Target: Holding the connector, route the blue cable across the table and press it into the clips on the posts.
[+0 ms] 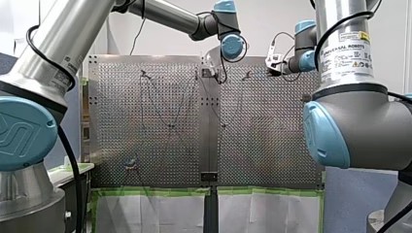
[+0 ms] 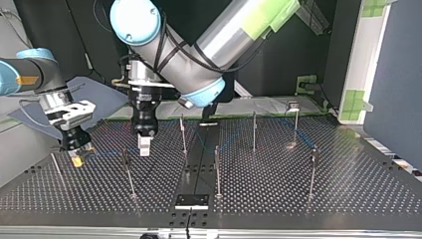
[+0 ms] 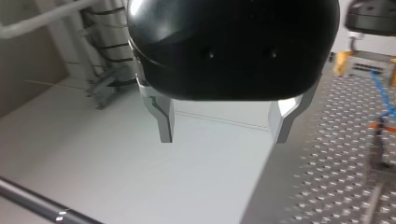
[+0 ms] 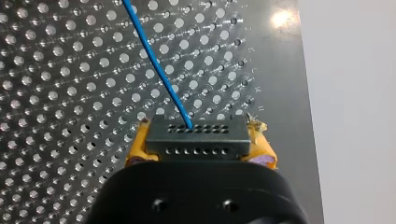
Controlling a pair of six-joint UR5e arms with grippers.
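Yellow pads [image 4: 134,150] of my right gripper [image 4: 195,140] closed on the black connector [image 4: 194,129], one pad at each end of it. The connector's face shows rows of small holes. The blue cable [image 4: 158,65] leaves that face and runs straight off over the perforated table [image 4: 60,93], away from the gripper. Connector sits low over the table, close beside the table's edge, with a pale surface beyond.

Metal fingers [image 3: 164,122] of my left gripper [image 3: 224,135] stand wide apart, nothing between them. Black body above them. Ahead and to one side of it, the other arm's yellow-padded gripper with the blue cable trailing from it.

In the top view, right gripper is at the view's left, near the table's corner. Left gripper hangs just beside it, toward the middle, pointing down, high over the table. Thin upright posts [image 2: 217,169] are spread over the table from the left gripper on toward the view's right. The post tops are too small to read.
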